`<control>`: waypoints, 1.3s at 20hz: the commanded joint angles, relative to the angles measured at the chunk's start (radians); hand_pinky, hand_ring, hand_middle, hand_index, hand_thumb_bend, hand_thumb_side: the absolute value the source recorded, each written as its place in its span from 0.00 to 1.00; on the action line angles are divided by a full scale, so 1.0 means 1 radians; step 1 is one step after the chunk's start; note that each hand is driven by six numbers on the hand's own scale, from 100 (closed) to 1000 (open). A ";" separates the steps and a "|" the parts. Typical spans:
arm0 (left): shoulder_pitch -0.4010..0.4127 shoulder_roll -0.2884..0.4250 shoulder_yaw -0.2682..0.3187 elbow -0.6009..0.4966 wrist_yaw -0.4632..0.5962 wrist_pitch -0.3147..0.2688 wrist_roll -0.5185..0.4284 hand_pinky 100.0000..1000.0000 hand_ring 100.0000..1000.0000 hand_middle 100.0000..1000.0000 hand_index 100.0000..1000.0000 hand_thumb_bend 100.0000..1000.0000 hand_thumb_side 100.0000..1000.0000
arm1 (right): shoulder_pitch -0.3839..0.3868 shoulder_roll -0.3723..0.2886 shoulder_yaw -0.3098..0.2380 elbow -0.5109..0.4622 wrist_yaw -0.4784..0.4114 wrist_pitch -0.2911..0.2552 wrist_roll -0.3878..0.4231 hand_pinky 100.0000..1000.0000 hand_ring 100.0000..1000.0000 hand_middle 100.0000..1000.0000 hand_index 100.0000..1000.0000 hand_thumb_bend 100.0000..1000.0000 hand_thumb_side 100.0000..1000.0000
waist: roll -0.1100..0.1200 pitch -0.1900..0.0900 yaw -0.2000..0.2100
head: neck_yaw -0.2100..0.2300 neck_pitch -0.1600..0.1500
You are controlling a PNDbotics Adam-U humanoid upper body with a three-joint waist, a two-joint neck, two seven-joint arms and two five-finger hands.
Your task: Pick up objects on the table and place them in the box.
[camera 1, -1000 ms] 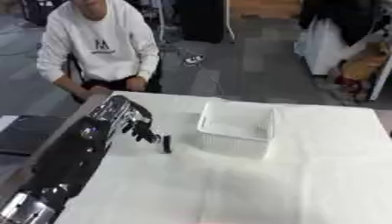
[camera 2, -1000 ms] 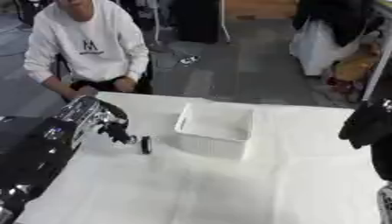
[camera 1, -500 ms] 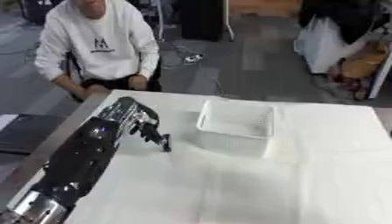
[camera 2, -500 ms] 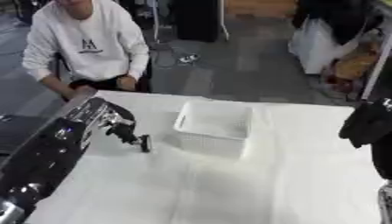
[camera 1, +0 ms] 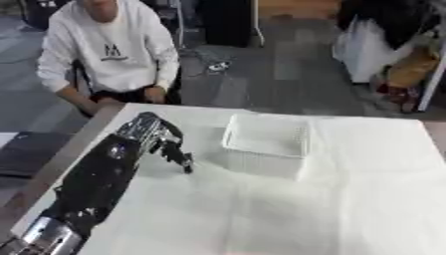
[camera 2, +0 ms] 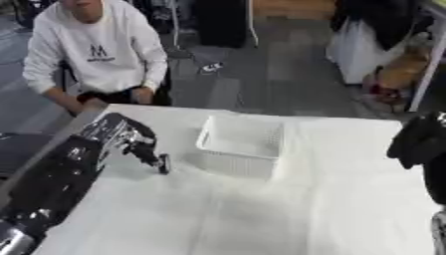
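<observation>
Glossy black shell on the left hand [camera 1: 155, 135], catching light, with silver metal at the arm's joint. Under the hand, the tabletop [camera 1: 287, 209] wears matt white cloth, softly creased. Just beside the hand, the box [camera 1: 266, 144]: white, slatted plastic.

Lab or workshop space. Grey bare floor [camera 1: 261, 64] with cables [camera 1: 213, 64] lying loose on it. Work table [camera 1: 348, 209] under a white cloth. Behind it, dark equipment stands [camera 1: 226, 20] and a covered white heap [camera 1: 370, 47] with orange-brown clutter [camera 1: 409, 69] beside it. A person [camera 1: 109, 50] in a white sweatshirt sits at the table's far edge.
</observation>
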 commanded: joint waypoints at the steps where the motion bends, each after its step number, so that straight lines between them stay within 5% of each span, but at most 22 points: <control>1: -0.028 0.009 0.018 0.006 -0.022 0.002 0.025 0.08 0.31 0.52 0.58 0.83 1.00 | -0.008 0.002 -0.001 -0.018 -0.004 -0.099 0.105 0.00 0.31 0.30 0.43 0.00 0.85 | 0.000 -0.009 -0.003 | 0.014 -0.004; 26: -0.038 -0.015 0.041 0.057 -0.106 0.013 0.120 0.07 0.30 0.51 0.57 0.78 1.00 | -0.016 0.003 -0.001 -0.020 -0.012 -0.097 0.114 0.00 0.31 0.30 0.43 0.00 0.85 | 0.001 0.005 -0.013 | 0.028 -0.019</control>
